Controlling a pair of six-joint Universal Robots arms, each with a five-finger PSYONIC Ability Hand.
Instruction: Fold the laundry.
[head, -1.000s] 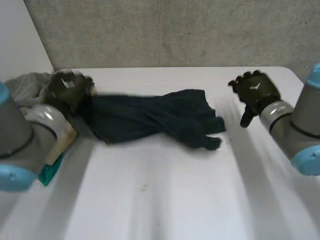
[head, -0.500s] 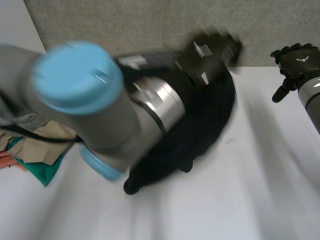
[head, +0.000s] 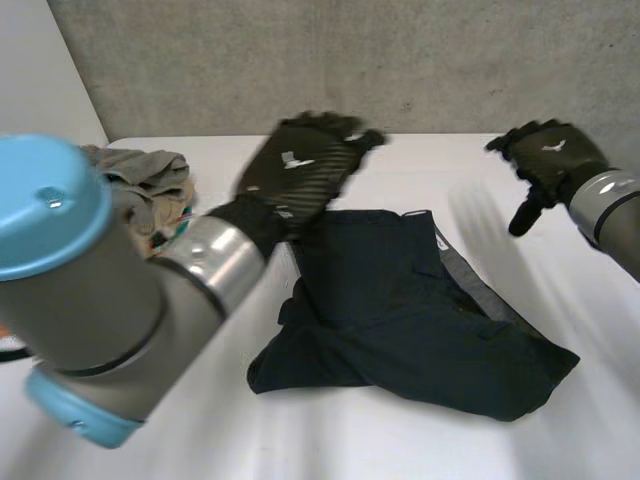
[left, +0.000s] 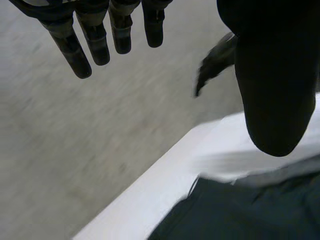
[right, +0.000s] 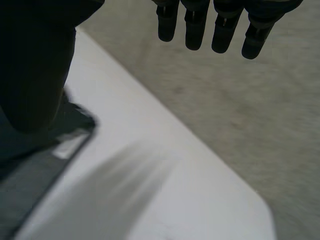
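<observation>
One dark garment (head: 400, 320), unfolded, on the counter (head: 350, 445).
Lay crosswise beneath the released, empty left robot hand (head: 300, 170) at garment's far edge; sat apart from the likewise released right robot hand (head: 550, 155).

Head view: sits high between and behind the 2 arms, looks down on the white table (head: 330, 440) and faces the grey wall (head: 300, 60); the left arm (head: 90, 300) is close to the lens.
Left wrist view: looks along the left hand (left: 270, 75) palm; past its fingers (left: 95, 45) come the wall and the table's edge.
Right wrist view: looks along the right hand (right: 40, 60) palm; past its fingers (right: 195, 30) come the wall and a table corner.
Shared: all 3 views take in table, wall and the dark garment (head: 400, 320), near each thumb.
</observation>
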